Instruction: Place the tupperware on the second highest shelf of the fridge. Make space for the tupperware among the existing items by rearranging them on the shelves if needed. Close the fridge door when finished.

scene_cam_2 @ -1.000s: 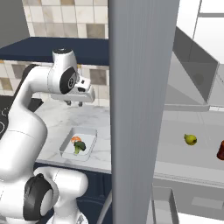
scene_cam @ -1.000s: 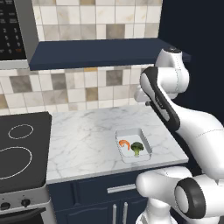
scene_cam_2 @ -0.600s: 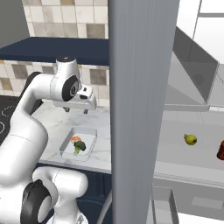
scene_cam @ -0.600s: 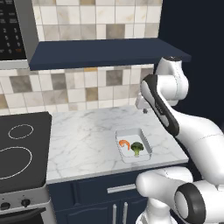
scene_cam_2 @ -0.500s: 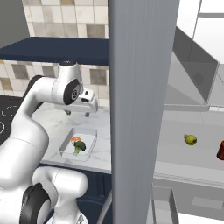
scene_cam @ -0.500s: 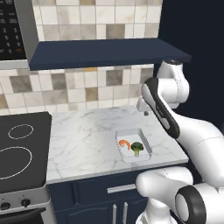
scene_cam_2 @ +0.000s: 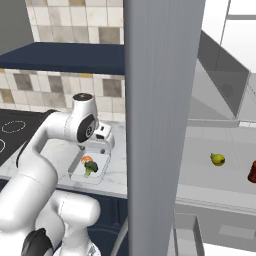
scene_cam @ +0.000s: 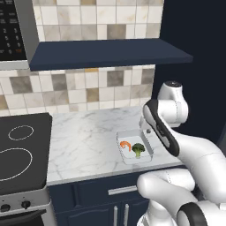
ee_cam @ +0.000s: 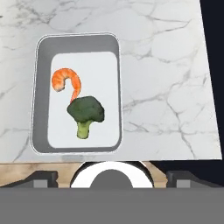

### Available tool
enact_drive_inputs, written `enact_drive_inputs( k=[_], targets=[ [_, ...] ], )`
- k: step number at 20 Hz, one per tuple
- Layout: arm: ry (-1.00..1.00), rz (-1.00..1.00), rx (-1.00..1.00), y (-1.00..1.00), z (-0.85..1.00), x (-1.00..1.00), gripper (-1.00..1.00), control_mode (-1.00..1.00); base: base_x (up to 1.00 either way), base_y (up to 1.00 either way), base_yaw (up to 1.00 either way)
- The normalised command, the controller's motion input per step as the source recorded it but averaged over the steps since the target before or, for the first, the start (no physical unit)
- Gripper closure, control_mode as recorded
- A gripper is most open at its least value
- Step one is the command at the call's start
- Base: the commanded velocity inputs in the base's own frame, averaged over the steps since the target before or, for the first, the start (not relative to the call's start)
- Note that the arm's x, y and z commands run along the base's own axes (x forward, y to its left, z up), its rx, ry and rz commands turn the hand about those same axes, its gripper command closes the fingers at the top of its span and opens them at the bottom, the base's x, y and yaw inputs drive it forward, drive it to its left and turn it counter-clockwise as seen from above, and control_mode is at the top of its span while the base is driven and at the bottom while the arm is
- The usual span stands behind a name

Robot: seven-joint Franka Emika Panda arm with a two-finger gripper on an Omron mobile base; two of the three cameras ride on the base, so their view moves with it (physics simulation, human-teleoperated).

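End effector: mine hangs above the near edge of the tupperware, jaws spread wide, holding nothing; in the hand view my two dark finger tips stand far apart at the bottom corners.
Tupperware: the tupperware sits flat on the marble tabletop, close to its front edge and near its right end; I also see it below my wrist in the left base view and the right base view.
Contents: an orange shrimp lies just above a green broccoli floret, the two touching or nearly so; I cannot quite tell.
Fridge: the open fridge door stands edge-on between my arm and the pale interior.
Shelf: a pale grey shelf carries a yellow-green fruit and, at the right edge of the picture, a dark red bottle, well apart from each other.
Surroundings: a black stovetop lies left of the tabletop, under a navy wall shelf.
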Motion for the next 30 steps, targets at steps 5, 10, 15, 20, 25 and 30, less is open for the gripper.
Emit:
enact_drive_inputs(
  k=[5, 10, 15, 20, 25, 30],
  targets=[
    [0.02, -0.09, 0.00, 0.00, -0.57, 0.00, -1.00, -1.00, 0.00, 0.00, 0.00],
    [0.00, -0.02, 0.00, 0.00, -0.36, 0.00, -1.00, -1.00, 0.00, 0.00, 0.00],
    [0.00, 0.00, 0.00, 0.00, -0.40, 0.02, -1.00, -1.00, 0.00, 0.00, 0.00],
    [0.00, 0.00, 0.00, 0.00, -0.26, 0.11, -1.00, -1.00, 0.00, 0.00, 0.00],
    [0.00, 0.00, 0.00, -0.08, -0.08, 0.15, -1.00, -1.00, 0.00, 0.00, 0.00],
    [0.00, 0.00, 0.01, -0.13, -0.06, 0.18, -1.00, -1.00, 0.00, 0.00, 0.00]
  ],
)
